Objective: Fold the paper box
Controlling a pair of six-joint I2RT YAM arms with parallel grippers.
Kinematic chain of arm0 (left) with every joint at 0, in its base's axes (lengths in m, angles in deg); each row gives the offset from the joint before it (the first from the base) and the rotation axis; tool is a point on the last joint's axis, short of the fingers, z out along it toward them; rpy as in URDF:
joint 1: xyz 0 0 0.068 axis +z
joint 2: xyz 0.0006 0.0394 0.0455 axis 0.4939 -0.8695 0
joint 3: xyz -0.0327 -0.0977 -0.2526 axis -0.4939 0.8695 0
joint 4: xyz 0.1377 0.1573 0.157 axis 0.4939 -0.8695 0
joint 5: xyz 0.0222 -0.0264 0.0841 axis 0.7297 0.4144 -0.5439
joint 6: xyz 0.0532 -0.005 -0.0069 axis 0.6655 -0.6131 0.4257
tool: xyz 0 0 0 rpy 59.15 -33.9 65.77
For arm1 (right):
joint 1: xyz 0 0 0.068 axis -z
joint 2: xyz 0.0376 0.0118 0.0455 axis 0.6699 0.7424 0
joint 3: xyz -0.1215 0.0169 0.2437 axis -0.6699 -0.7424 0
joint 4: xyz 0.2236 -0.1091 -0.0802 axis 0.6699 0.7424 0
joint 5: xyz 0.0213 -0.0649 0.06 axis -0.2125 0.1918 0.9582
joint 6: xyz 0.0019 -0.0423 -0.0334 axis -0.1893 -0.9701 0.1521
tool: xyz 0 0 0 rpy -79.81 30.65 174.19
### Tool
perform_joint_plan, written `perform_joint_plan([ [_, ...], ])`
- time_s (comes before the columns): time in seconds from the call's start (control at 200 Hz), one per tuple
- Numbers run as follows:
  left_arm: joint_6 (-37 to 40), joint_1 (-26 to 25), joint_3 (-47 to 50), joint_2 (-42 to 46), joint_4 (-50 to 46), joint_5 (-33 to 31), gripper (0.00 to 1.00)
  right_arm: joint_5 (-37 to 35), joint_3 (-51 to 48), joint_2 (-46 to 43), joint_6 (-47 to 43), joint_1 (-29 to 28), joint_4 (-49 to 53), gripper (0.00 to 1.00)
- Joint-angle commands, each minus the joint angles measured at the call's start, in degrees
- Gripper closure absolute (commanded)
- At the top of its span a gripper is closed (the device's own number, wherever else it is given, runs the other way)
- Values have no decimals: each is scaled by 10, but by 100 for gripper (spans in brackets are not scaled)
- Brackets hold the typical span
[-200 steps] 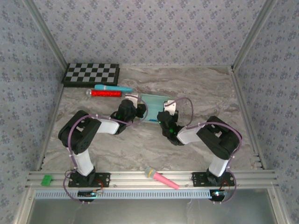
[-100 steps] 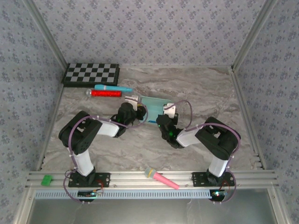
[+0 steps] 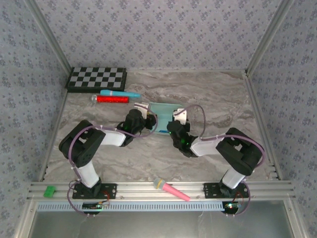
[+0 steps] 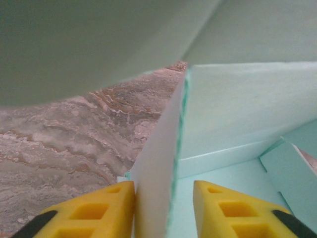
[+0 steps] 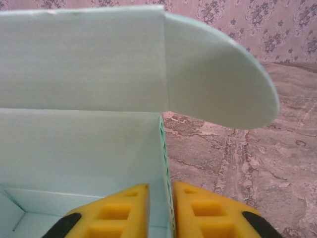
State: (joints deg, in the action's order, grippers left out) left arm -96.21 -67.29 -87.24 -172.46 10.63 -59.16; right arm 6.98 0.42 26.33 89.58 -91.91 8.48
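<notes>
The paper box (image 3: 163, 110) is pale aqua card and stands on the marble table between my two grippers, with its walls up and its lid flap raised. My left gripper (image 3: 148, 119) straddles the box's left wall (image 4: 158, 148). That wall rests against the left finger (image 4: 99, 213) and a gap separates it from the other finger, so the gripper (image 4: 162, 191) is open. My right gripper (image 3: 174, 121) straddles the right wall (image 5: 164, 148). Its fingers sit close on either side of the wall and look slightly parted (image 5: 161, 191). A rounded flap (image 5: 218, 79) curves above.
A checkerboard (image 3: 97, 78) lies at the back left, with a blue pen (image 3: 119, 93) and a red tube (image 3: 112, 99) in front of it. A pink toy microphone (image 3: 171, 189) and a green block (image 3: 49, 191) rest on the near rail.
Both grippers have loosened on the box walls. The right arm's elbow has swung out to the right, and the box lid has shifted slightly.
</notes>
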Motion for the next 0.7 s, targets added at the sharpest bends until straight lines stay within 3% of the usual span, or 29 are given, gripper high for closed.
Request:
perform_joint_plan([
  [0.0,19,-6,-20,24,-18,16,59,10,10,-22,2,6,35,71],
  [0.085,23,-6,-16,31,-19,13,52,11,7,-29,3,10,42,59],
  [0.315,46,-6,-2,68,-37,8,38,36,-2,-47,5,17,70,42],
  [0.505,79,-6,3,102,-82,1,32,64,-15,-77,12,25,116,33],
  [0.695,111,-3,6,144,-150,-4,28,139,-26,-130,17,49,182,29],
])
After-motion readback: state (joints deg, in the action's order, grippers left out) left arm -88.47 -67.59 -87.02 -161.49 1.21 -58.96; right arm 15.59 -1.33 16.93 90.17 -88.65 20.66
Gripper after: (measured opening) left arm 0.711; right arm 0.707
